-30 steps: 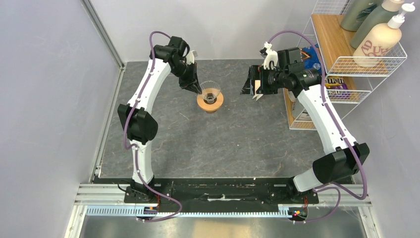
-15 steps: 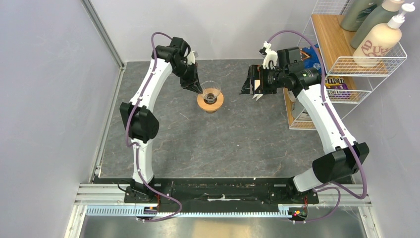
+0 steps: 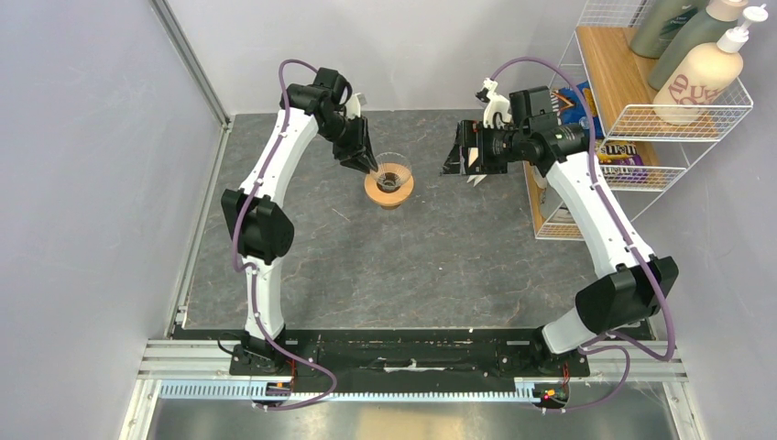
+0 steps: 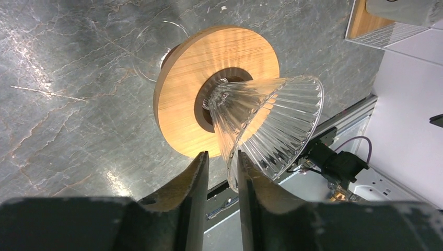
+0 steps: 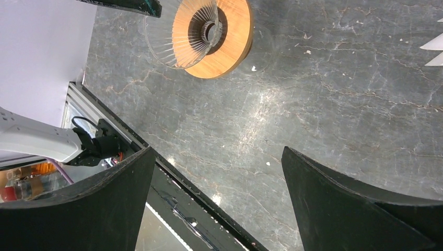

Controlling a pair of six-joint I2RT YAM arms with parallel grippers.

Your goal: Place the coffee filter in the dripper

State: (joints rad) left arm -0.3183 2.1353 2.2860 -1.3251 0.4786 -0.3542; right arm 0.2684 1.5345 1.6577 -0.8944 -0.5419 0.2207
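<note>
**Left pincer** [image 3: 368, 168] [image 4: 222, 155]: opening, still only a narrow slit, on the dripper [image 3: 389, 181] [image 4: 264, 112]. It is at the glass rim on the side nearest its own arm. In the left wrist view the rim's edge sits between the two fingers [image 4: 194, 180]. The slit is dark, so I cannot quite tell whether both pads press the glass. It reads as letting go.

**Dripper:** stands on the table [image 3: 431, 266], mouth up. Its wooden ring [image 4: 188, 112] sits above the stone on a base, just beyond and below the left fingertips. The ribbed glass cone rises from the ring's dark centre hole to the rim.

**Right pincer** [image 3: 455, 156] [image 5: 217, 157]: released, fingers spread wide, only bare table between them. It hangs above the table with its fingers turned toward the dripper [image 5: 193, 31]. The dripper lies ahead of the fingertips and well apart from them.

**Filter:** not surely seen. Two white slivers [image 5: 434, 60] at the edge of the right wrist view, off to one side of the right pincer, may be it. Too little shows to say.

**Behind the right pincer:** a wire rack [image 3: 641, 119] just beside its arm, with bottles [image 3: 701, 69] on the top shelf.
</note>
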